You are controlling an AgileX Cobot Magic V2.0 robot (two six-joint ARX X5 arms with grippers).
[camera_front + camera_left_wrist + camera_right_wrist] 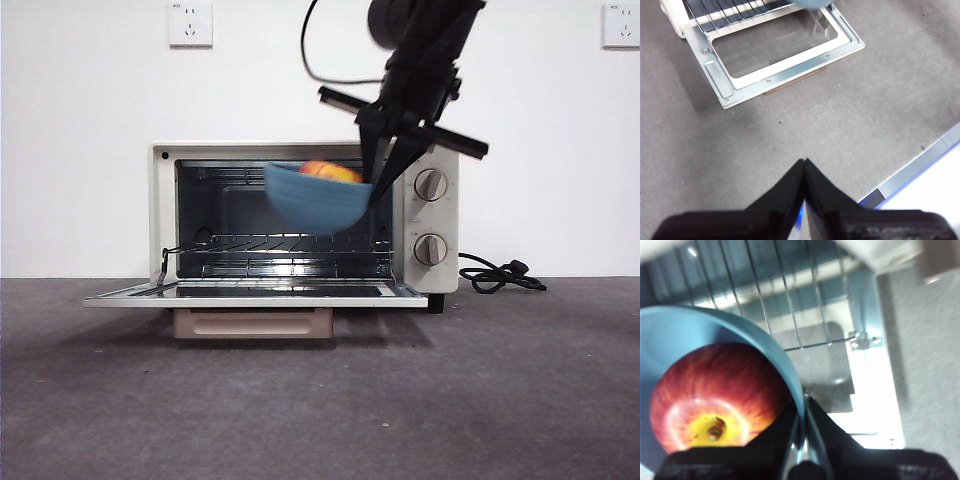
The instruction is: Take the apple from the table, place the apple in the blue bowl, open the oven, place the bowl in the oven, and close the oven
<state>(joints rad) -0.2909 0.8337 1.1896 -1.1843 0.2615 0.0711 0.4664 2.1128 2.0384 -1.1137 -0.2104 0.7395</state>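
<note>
Nearest, the left gripper (804, 165) is being kept over bare table (850, 125) w/ jaws pressed together, nothing between them. Farther back, the oven (440, 215) door (255, 294) is lying open, flat. The blue bowl (315, 200) is being held tilted above the rack (280, 245), in the oven mouth, its rim pinched by the right gripper (803, 412). The apple (715, 400) is being carried inside it.

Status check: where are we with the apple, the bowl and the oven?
Done: the apple sits in the blue bowl, and the oven door lies open flat. In hand: the right tool pinches the bowl's rim, holding it tilted in the oven mouth above the rack. Left: set the bowl down, release, close the door. The left tool waits, shut.
</note>
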